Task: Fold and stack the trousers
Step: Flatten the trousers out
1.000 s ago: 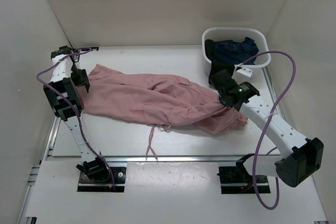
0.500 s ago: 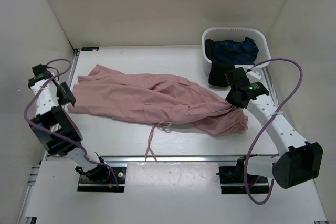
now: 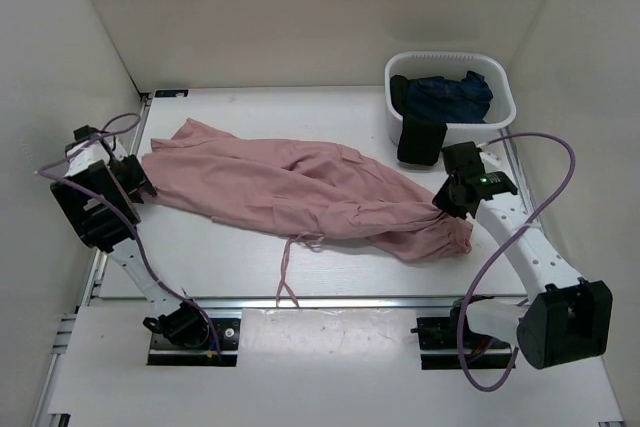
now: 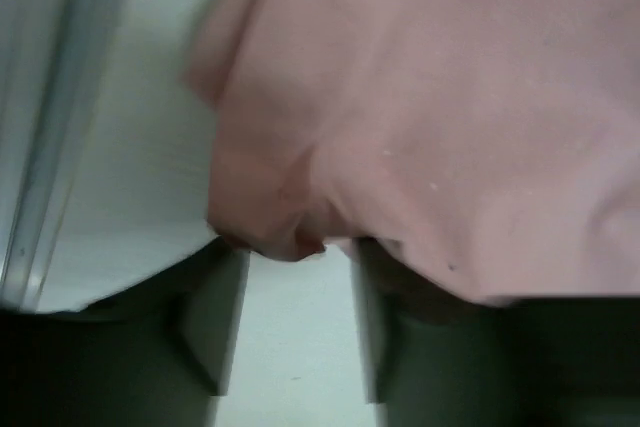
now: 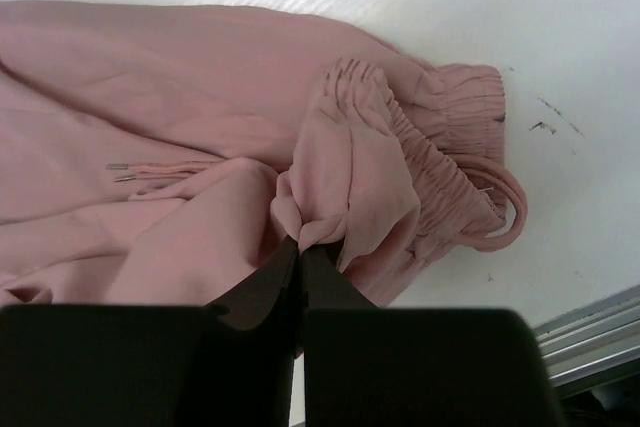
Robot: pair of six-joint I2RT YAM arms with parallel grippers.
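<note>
**Pink trousers held at the waist end across the surface**

Top view: the trousers (image 3: 300, 192) lie in a long diagonal on the white surface (image 3: 220, 257), leg ends at far left and waist at near right. The left arm is folded tight at the left edge, and the left gripper (image 3: 135, 175) is at the leg hem. The right arm reaches up from its base, and the right gripper (image 3: 447, 209) is at the waist end. A drawstring (image 3: 287, 267) trails toward the near edge. The white basket (image 3: 465, 130) at far right holds a navy garment (image 3: 445, 95), and a black garment (image 3: 420, 139) hangs over its front wall. Half a second ago the hem lay nearer and looser. Now it is drawn up and the waist end sits slightly further right.

Left wrist view (blurred): the fingers (image 4: 215, 317) stand somewhat apart, with a fold of cloth across their tips. Whether they grip it cannot be told.

Right wrist view: the gripper is clenched on a bunched fold beside the gathered waistband (image 5: 450, 162).
</note>
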